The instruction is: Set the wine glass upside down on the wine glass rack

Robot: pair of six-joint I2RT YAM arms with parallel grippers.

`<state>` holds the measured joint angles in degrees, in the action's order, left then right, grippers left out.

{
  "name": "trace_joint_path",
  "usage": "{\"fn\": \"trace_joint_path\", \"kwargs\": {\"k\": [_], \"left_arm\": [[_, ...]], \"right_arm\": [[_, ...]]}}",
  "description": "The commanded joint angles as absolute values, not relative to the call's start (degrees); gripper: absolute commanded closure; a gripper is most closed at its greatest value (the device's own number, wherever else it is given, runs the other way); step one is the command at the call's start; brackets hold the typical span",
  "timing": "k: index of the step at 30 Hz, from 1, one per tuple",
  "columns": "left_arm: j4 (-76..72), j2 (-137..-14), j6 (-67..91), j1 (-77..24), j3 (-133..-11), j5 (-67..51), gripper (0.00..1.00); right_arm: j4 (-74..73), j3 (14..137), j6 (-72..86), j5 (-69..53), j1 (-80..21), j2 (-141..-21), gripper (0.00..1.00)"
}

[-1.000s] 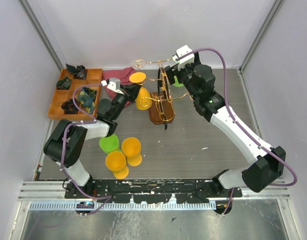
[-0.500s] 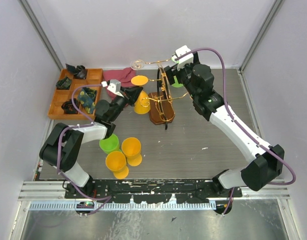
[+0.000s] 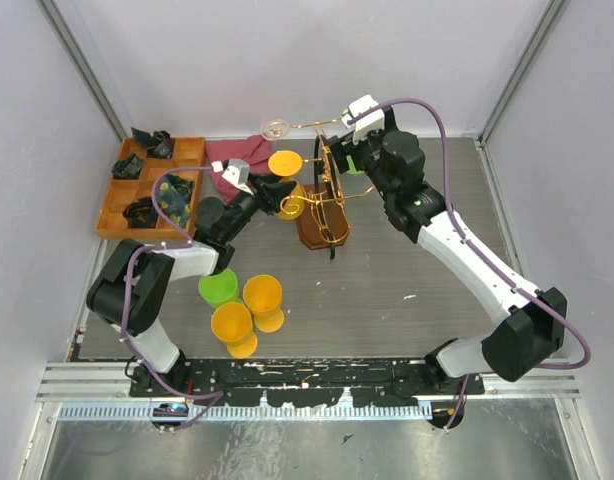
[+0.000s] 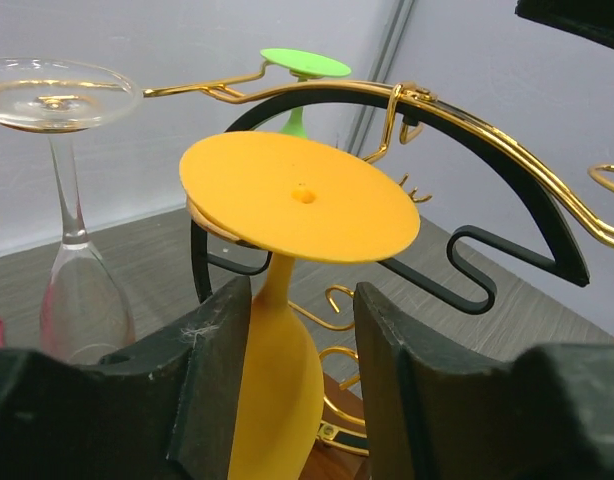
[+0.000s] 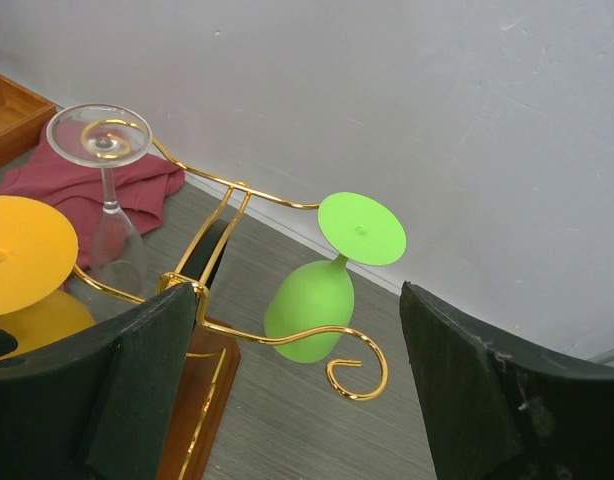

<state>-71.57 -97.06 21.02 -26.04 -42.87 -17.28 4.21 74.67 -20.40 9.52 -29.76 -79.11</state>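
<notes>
The left gripper (image 4: 299, 330) is seen with its jaws apart on either side of the orange wine glass (image 4: 299, 195). That glass is hung upside down by its foot on the gold wire of the wine glass rack (image 4: 507, 130). Contact with its bowl cannot be told. The right gripper (image 5: 297, 330) is held wide apart, gripping nothing, just before a green wine glass (image 5: 312, 295) hung likewise. A clear wine glass (image 4: 62, 95) is hung beside them, so three are counted on the rack. Three more are stood on the table: two orange glasses (image 3: 262, 293) (image 3: 232, 322) and one green glass (image 3: 219, 287). A divided wooden tray (image 3: 190, 150) is partly filled with small dark items, too small to name.
</notes>
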Motion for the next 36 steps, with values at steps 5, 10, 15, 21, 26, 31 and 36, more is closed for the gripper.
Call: {"fn": "trace_joint_path", "kwargs": {"k": [5,10,15,21,26,31,36], "left_arm": [[-68.8,-92.1,17.8,-26.1,-39.8,-16.4,0.44],[-63.9,-87.2,15.1,-26.0,-37.8,-14.1,0.42],[-50.6,-80.0,11.5,-26.0,-38.1,-8.8,0.42],[-32.8,-70.3,6.5,-25.9,-40.1,0.3,0.42],[-20.1,-64.0,3.8,-26.0,-42.8,6.5,0.37],[-7.0,-58.6,1.6,-26.0,-47.3,8.3,0.32],[11.9,-55.2,1.9,-25.9,-53.4,8.1,0.29]], "right_arm": [[5.8,75.7,-19.3,9.8,-29.5,-77.7,0.12],[5.0,77.2,-18.5,9.9,-29.5,-77.3,0.12],[2.8,79.8,-17.4,10.1,-29.6,-77.1,0.12],[0.0,81.6,-15.6,12.0,-29.5,-77.8,0.10],[-1.1,81.9,-13.4,17.6,-29.4,-78.2,0.06],[-1.5,81.7,-10.1,22.0,-28.9,-78.0,0.03],[-1.5,81.3,-7.5,22.7,-28.1,-77.5,0.03]]}}
